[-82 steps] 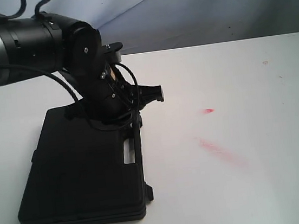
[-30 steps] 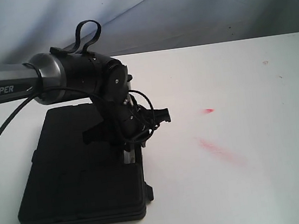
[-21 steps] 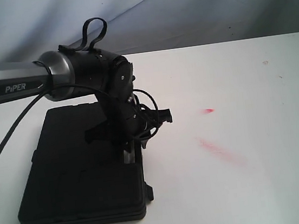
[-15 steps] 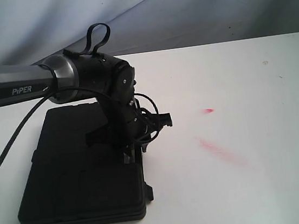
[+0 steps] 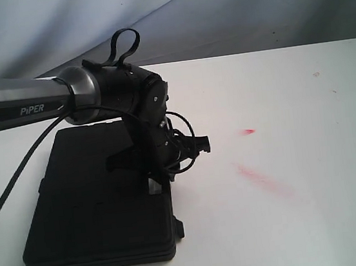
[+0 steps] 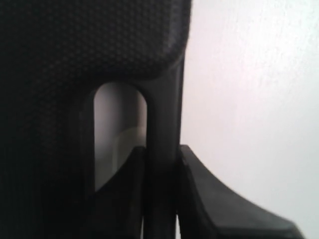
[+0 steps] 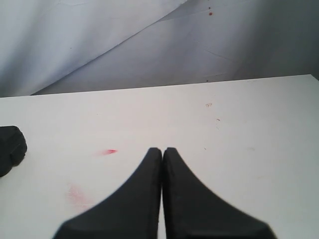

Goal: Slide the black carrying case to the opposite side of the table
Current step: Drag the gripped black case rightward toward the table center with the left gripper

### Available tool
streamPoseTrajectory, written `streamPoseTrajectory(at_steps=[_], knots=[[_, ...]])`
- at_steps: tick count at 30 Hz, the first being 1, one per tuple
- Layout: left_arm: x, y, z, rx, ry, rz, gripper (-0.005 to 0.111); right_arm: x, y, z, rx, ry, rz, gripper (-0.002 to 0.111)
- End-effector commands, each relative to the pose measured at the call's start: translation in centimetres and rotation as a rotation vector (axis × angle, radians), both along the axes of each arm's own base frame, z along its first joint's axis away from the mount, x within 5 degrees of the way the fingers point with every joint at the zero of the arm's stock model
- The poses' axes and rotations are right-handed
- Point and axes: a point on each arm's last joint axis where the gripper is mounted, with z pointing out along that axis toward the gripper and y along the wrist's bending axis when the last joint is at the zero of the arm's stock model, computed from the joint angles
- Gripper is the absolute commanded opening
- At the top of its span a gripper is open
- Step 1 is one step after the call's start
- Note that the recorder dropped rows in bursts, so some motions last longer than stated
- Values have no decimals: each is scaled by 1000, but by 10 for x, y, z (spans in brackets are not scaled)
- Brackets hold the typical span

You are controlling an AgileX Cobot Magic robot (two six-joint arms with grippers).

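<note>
Now, the flat rectangular matte black moulded plastic case (image 5: 95,201) is seen lying flat on the wide white matte table (image 5: 288,80), on the left part of the exterior view and close to the near edge. Its handle edge is turned towards the middle of the table.

The silver-and-black left arm (image 5: 32,109), lettered "PiPER", is stretched in from the left over the case, and a black cable (image 5: 15,179) is looped beneath it. The left tool (image 6: 160,152) is brought down on the handle edge. In the left wrist view one of its black fingers (image 6: 214,204) is set on the outside of the handle bar (image 6: 162,124) and the other is set inside the rounded handle slot (image 6: 119,134). The bar is clamped between the two, so the case is gripped by its handle. White table is seen through the slot and beside the bar.

The right tool (image 7: 162,149) is shown in its own wrist view only. Its two black fingers are pressed together tip to tip, nothing is held between them, and it is hung over bare table, well apart from the case.

A small red mark (image 5: 248,131) and a longer pinkish smear (image 5: 261,178) are spotted on the table to the right of the case. A grey-blue cloth backdrop (image 5: 247,8) is hung behind the far edge.
</note>
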Motion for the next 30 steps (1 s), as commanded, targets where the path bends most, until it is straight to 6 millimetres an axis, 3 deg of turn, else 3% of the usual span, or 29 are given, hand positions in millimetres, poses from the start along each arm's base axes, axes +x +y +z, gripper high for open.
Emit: streamPoseTrajectory(at_steps=[1, 14, 30], knots=[[0, -19, 6, -53, -11, 9, 0, 0, 0, -1, 8, -1, -4, 0], [3, -91, 2, -25, 19, -75, 0, 0, 0, -1, 8, -1, 5, 0], [10, -102, 5, -64, 4, -32, 0, 0, 2, -1, 8, -1, 29, 0]])
